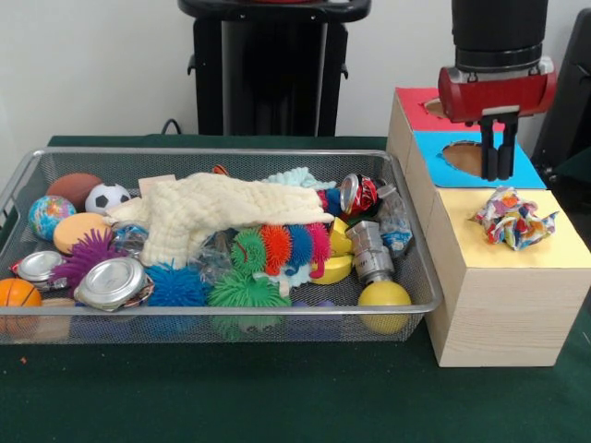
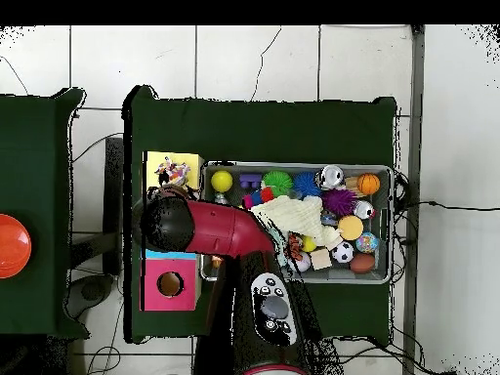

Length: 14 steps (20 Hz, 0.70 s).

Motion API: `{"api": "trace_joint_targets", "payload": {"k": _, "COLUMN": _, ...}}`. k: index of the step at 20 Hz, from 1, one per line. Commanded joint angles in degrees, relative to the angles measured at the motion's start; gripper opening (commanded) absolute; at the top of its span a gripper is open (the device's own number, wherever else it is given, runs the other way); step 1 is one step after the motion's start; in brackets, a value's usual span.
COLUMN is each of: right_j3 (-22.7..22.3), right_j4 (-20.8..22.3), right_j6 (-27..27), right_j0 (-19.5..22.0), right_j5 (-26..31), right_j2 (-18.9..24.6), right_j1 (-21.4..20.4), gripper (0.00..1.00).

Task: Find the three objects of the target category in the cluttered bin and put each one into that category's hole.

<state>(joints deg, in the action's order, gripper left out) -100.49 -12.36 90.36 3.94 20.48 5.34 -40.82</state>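
1. The yellow-topped box (image 1: 503, 277) stands on the table (image 1: 231, 397), touching the bin (image 1: 231, 318).
2. A speckled piece (image 1: 512, 218) lies crumpled on this box's top, covering its hole.
3. The end effector (image 1: 499, 173) hangs empty over the yellow-topped box, near its back edge, fingers close together.
4. A cream cloth (image 1: 208, 212) lies inside the bin.

White wall (image 1: 92, 65), tiled floor (image 2: 254, 59), green tables (image 2: 293, 122)
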Motion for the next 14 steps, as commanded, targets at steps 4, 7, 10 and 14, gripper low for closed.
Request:
{"api": "trace_joint_targets", "payload": {"k": 4, "right_j3": 0.9, "right_j4": -2.2, "right_j6": 14.0, "right_j0": 0.0, "right_j5": -8.0, "right_j2": 0.9, "right_j1": 6.3, "gripper": 0.0}}
{"api": "trace_joint_targets", "payload": {"k": 7, "right_j3": 1.0, "right_j4": -2.7, "right_j6": 14.4, "right_j0": -0.7, "right_j5": -9.5, "right_j2": 0.8, "right_j1": 7.1, "gripper": 0.0}}
{"api": "trace_joint_targets", "payload": {"k": 10, "right_j3": 2.1, "right_j4": -3.5, "right_j6": 15.0, "right_j0": -2.1, "right_j5": -10.0, "right_j2": 0.0, "right_j1": 8.0, "gripper": 0.0}}
{"api": "trace_joint_targets", "payload": {"k": 14, "right_j3": 4.2, "right_j4": -5.2, "right_j6": 15.7, "right_j0": -5.0, "right_j5": -7.6, "right_j2": -2.7, "right_j1": 8.0, "gripper": 0.0}}
